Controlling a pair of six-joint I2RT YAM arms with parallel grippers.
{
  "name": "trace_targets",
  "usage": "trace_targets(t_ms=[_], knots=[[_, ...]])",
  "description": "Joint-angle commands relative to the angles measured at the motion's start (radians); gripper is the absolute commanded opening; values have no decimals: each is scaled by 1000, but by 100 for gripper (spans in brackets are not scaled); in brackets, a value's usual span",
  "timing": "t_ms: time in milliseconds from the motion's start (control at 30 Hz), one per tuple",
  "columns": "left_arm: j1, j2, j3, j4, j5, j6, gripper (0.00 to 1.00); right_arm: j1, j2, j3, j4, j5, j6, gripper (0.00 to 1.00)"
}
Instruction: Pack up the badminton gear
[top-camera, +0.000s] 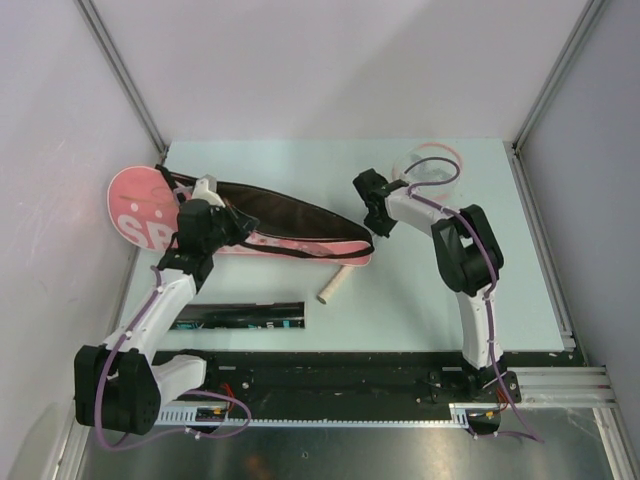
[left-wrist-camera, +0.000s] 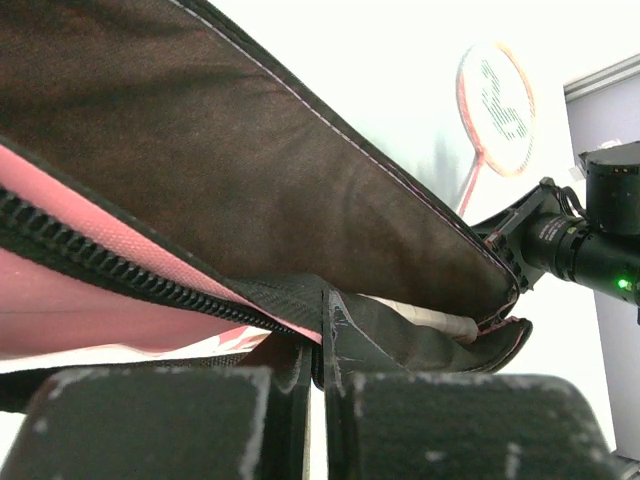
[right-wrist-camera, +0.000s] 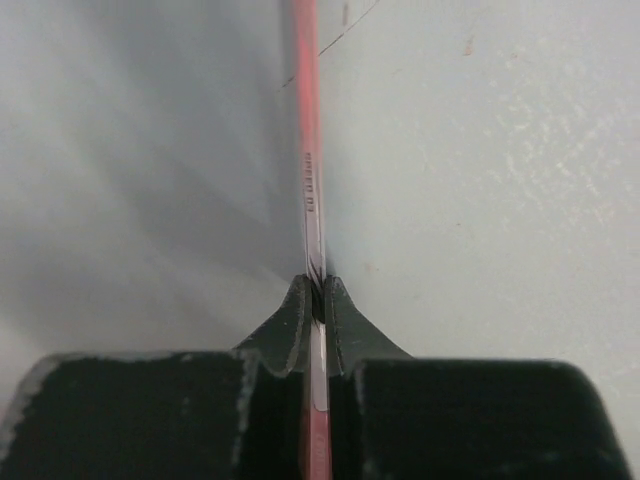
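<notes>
A: Seen from above, which step is in hand?

B: Loading the second racket, I'd judge. The pink bag (top-camera: 135, 205) lies on the left of the table (top-camera: 420, 300), its dark lining showing and its mouth gaping. The left gripper (top-camera: 222, 218) is closed on the bag's upper flap near its middle. The right gripper (top-camera: 375, 212) sits just beside the bag's narrow end, clamped on a racket (top-camera: 437, 165) whose pink head lies toward the far right corner. A pale handle (top-camera: 334, 286) pokes out below the narrow end. The black tube (top-camera: 240, 316) lies near the front edge, apart from the bag.

A: And the left wrist camera?

B: Its fingers (left-wrist-camera: 285, 375) are pressed together on the zipper edge (left-wrist-camera: 120, 262), holding the flap up. A pale grip rests inside, probably the first racket's, though the lining hides the rest. Far beyond the mouth, the other racket's head shows on the table.

A: The right wrist?

B: The jaws are narrow, pinching the thin pink shaft (right-wrist-camera: 308, 150) between the fingertips. Only bare table lies around it.

A: So what does the next move call for?

B: To my eye, the head points away from the bag. The right arm must swing the racket round and slide it head first toward the wide lettered end. The left arm must hold the flap high enough that the rim clears the zipper.
</notes>
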Motion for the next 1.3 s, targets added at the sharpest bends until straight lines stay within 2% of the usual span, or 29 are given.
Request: trace_targets(t_ms=[0, 67, 100, 133, 167, 200, 233, 267, 300, 333, 367, 433, 500, 533, 567, 667, 867, 1100, 1267], knots=[[12, -17, 76, 76, -3, 36, 0, -5, -88, -89, 81, 156, -63, 0], [12, -4, 84, 76, 2, 35, 0, 17, -183, -126, 130, 259, -227, 0], [14, 23, 99, 76, 12, 35, 0, 56, -215, -144, 162, 433, -260, 0], [12, 40, 107, 76, 25, 36, 0, 79, -244, -202, 206, 527, -336, 0], [12, 58, 117, 76, 47, 35, 0, 108, -299, -230, 274, 603, -563, 0], [11, 84, 127, 77, 52, 33, 0, 145, -321, -267, 449, 710, -729, 0], [11, 100, 131, 76, 52, 29, 0, 158, -341, -337, 548, 734, -860, 0], [11, 114, 136, 76, 52, 23, 0, 156, -360, -380, 645, 713, -971, 0], [11, 121, 142, 77, 54, 24, 0, 150, -410, -415, 807, 662, -1169, 0], [11, 141, 144, 77, 54, 26, 0, 130, -441, -448, 855, 612, -1229, 0], [11, 147, 147, 79, 54, 26, 0, 118, -474, -515, 889, 476, -1289, 0], [12, 169, 151, 86, 61, 30, 0, 84, -588, -560, 922, 311, -1435, 0], [11, 180, 159, 94, 80, 36, 0, 87, -640, -589, 932, 254, -1517, 0], [9, 183, 159, 99, 84, 37, 0, 95, -677, -588, 919, 233, -1609, 0], [4, 190, 160, 106, 86, 33, 0, 103, -694, -588, 897, 161, -1655, 0], [-20, 213, 194, 108, 97, 44, 0, 182, -749, -583, 755, 157, -1769, 0], [-68, 229, 213, 125, 101, 87, 0, 283, -855, -558, 461, 41, -1800, 0], [-132, 180, 180, 160, 26, 164, 0, 336, -906, -548, 296, -5, -1822, 0], [-160, 178, 171, 191, 43, 193, 0, 343, -941, -551, 271, -134, -1823, 0]])
